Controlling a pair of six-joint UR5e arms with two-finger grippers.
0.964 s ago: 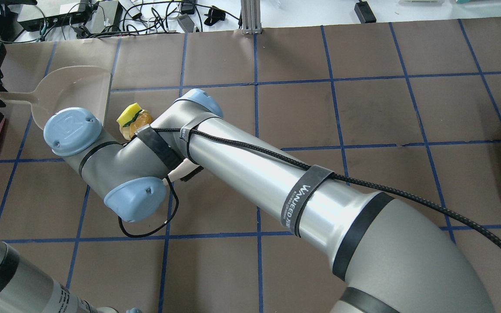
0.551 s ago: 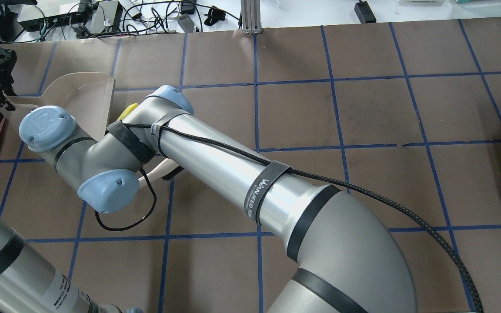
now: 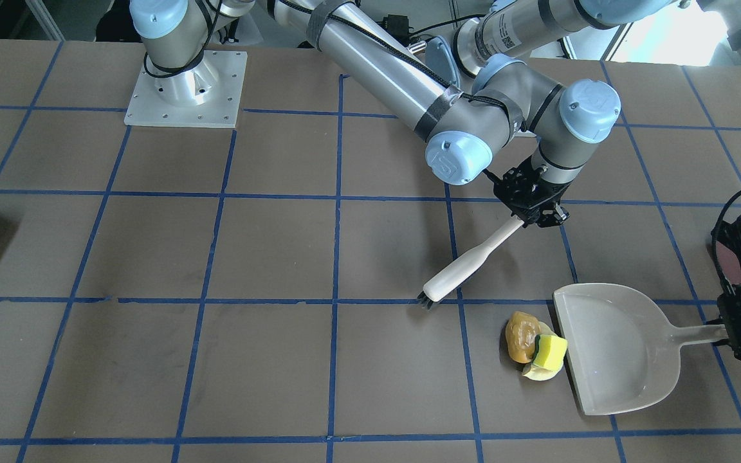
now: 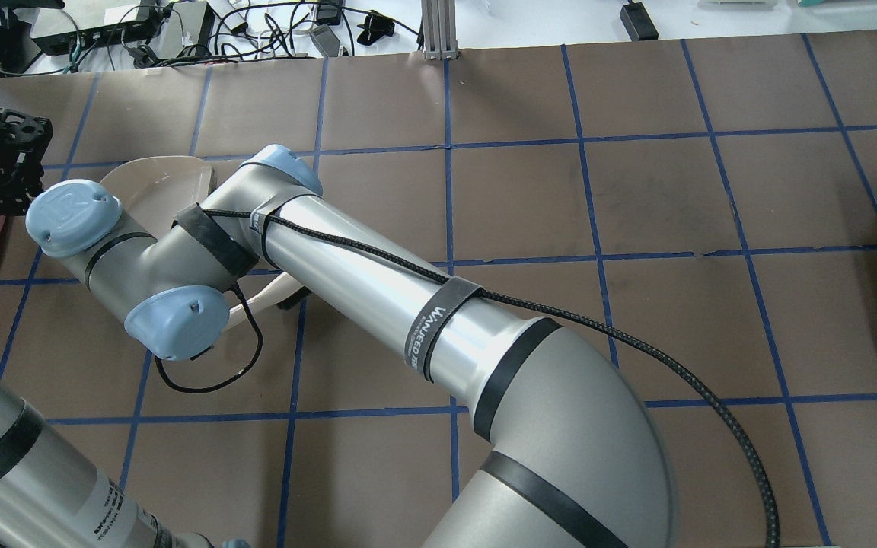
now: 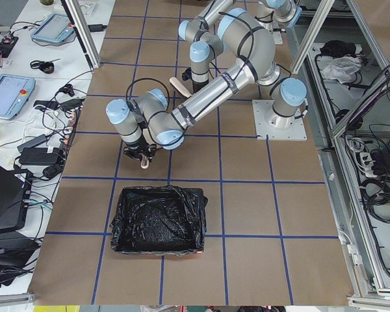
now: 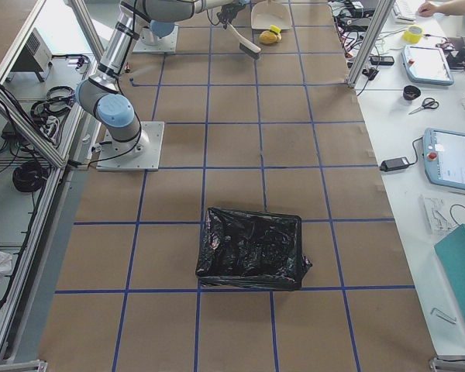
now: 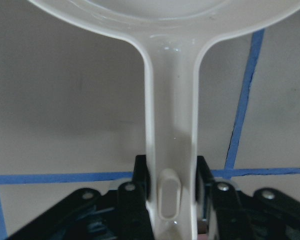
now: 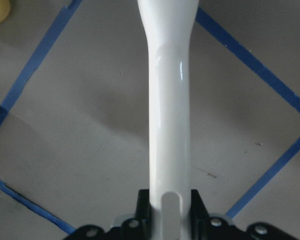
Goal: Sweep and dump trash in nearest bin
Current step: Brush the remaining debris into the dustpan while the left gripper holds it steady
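The trash, an orange lump (image 3: 520, 334), a yellow sponge (image 3: 552, 349) and pale peel (image 3: 538, 372), lies against the open edge of a beige dustpan (image 3: 621, 350). My left gripper (image 3: 727, 332) is shut on the dustpan's handle, which also shows in the left wrist view (image 7: 171, 150). My right gripper (image 3: 531, 215) is shut on a white brush handle (image 3: 467, 267); its bristles (image 3: 427, 301) are apart from the trash, on the side away from the pan. The black-lined pink bin (image 3: 734, 254) stands just behind the left gripper. In the overhead view my right arm hides the trash.
The near bin shows whole in the exterior left view (image 5: 157, 220). A second black-lined bin (image 6: 252, 248) stands at the table's other end. The right arm (image 4: 423, 304) reaches across the table. Cables and devices lie beyond the far edge (image 4: 180, 30).
My right arm has swung further left over the trash and now hides it in the overhead view. The dustpan has shifted right, and the left gripper has come further into that view.
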